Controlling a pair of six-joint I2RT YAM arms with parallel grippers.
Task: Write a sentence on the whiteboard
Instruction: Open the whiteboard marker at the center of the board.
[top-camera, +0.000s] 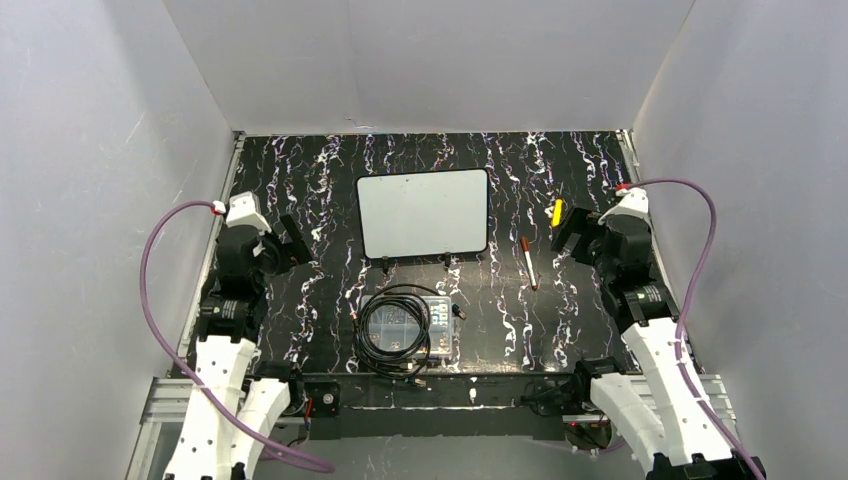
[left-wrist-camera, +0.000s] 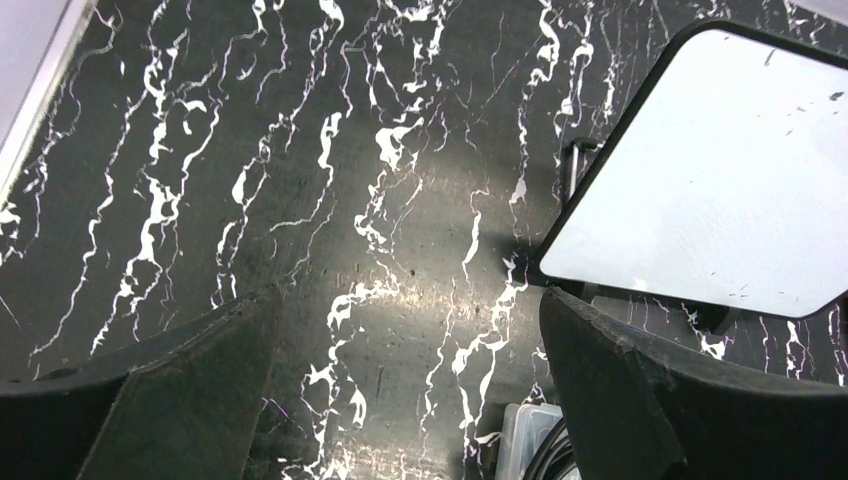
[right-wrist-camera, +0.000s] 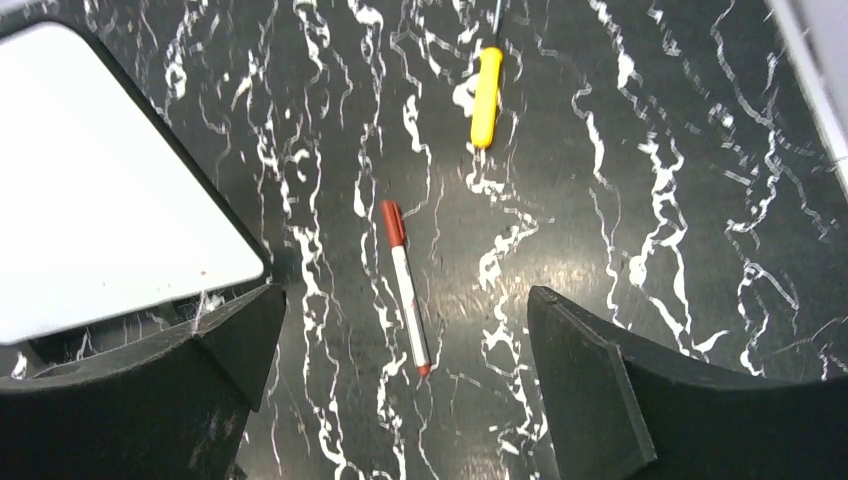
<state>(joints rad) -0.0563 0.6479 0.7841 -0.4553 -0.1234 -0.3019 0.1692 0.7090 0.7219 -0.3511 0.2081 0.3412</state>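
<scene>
The whiteboard (top-camera: 423, 213) stands tilted on a small stand in the middle of the black marbled table, blank; no sentence shows on it. It also shows in the left wrist view (left-wrist-camera: 715, 170) and the right wrist view (right-wrist-camera: 100, 190). A white marker with a reddish-brown cap (top-camera: 528, 262) lies to the right of the board; in the right wrist view the marker (right-wrist-camera: 405, 287) lies capped between and ahead of the jaws. My left gripper (top-camera: 290, 243) is open and empty, left of the board. My right gripper (top-camera: 563, 235) is open and empty, just right of the marker.
A clear plastic box with coiled black cable (top-camera: 402, 330) sits in front of the board. A yellow tool (top-camera: 557, 212) lies near my right gripper; it also shows in the right wrist view (right-wrist-camera: 486, 95). Grey walls enclose the table on three sides.
</scene>
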